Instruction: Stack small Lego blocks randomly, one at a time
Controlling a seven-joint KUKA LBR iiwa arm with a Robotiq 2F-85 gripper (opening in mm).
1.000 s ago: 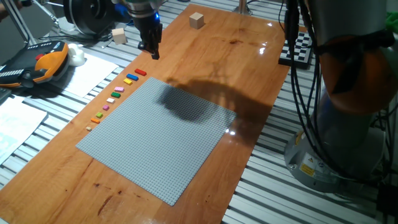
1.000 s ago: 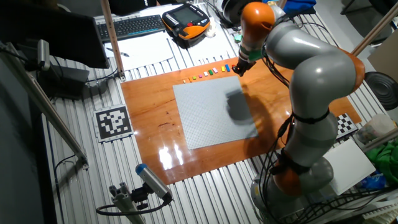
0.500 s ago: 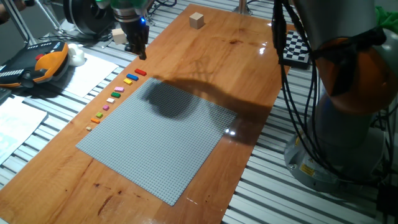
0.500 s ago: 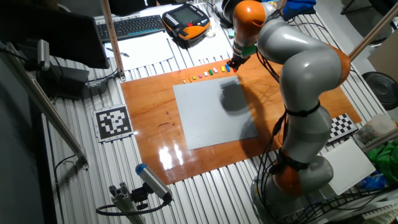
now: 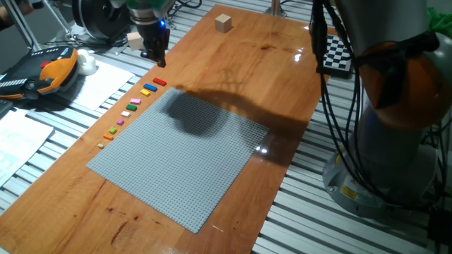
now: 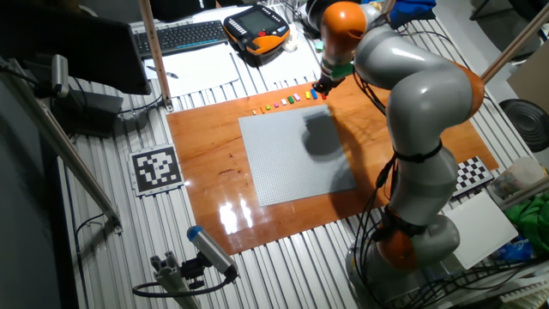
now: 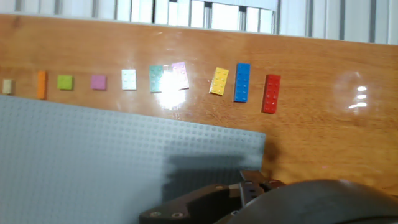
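Lying in a single row on the wooden table (image 7: 323,143), just beyond the far edge of the grey baseplate (image 7: 93,168), apart from each other and unstacked. Judging them as light, rigid and slick: likely needing a pinch across the two long flat sides, low and square, since a skewed grip could flick one away.

Running left to right in the hand view: tan brick (image 7: 7,86), narrow orange brick (image 7: 41,84), green brick (image 7: 64,82), pink brick (image 7: 98,82), white brick (image 7: 129,79), teal brick (image 7: 156,78) near a pale lilac brick (image 7: 180,75) under glare, yellow brick (image 7: 219,81) slightly tilted, longer blue brick (image 7: 242,82), longer red brick (image 7: 271,94).

Hovering above the red end of the row: gripper (image 5: 157,56), carrying nothing visible; fingers are together.
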